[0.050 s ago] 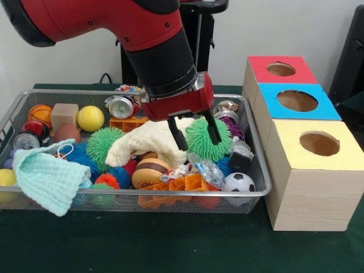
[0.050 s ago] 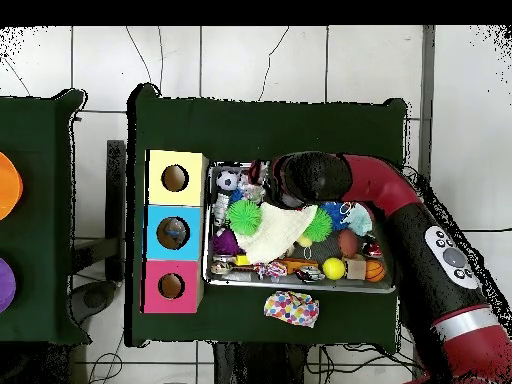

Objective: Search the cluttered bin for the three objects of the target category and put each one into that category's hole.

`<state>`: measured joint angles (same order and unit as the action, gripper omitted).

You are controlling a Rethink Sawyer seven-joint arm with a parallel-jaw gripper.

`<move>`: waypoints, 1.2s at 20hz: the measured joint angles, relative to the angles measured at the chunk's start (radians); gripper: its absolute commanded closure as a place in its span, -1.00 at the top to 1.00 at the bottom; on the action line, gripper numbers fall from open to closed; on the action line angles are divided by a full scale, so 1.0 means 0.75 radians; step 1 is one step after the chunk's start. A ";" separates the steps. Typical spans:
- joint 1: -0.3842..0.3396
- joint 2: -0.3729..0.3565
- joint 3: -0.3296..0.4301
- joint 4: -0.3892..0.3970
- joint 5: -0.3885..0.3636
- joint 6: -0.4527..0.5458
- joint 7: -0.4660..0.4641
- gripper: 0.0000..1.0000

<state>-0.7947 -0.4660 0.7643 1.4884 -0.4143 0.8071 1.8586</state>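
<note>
The wire bin [image 1: 257, 190] is packed from rim to rim, so little free room is left inside it; open green cloth [image 1: 170, 244] is seen only in front of the bin in the front view. Three boxes are set just beside the bin at 3 o'clock, touching one another: the yellow box [image 1: 296, 187] nearest, then the blue box [image 1: 273, 108], then the red box [image 1: 296, 77], each with one round hole on top.

The gripper [image 1: 196, 136] hovers above the front part of the bin, its two black fingers spread above the toys, nearer the front rim than a green spiky ball [image 1: 199, 142]. A cream cloth [image 1: 151, 142] lies against the ball at 9 o'clock. A second green spiky ball [image 1: 102, 147] sits beyond that cloth, and a mint cloth [image 1: 48, 179] hangs over the bin's 8 o'clock corner.

A white tiled floor [image 2: 300, 60] surrounds the table in the overhead view.
</note>
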 measured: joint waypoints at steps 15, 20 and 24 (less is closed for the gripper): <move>-0.003 0.019 0.000 -0.058 -0.007 0.000 0.000 1.00; -0.003 0.061 -0.001 -0.070 -0.010 0.000 0.000 1.00; -0.003 0.112 -0.001 -0.079 -0.024 0.000 0.000 1.00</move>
<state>-0.7968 -0.3823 0.7638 1.4294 -0.4323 0.8071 1.8586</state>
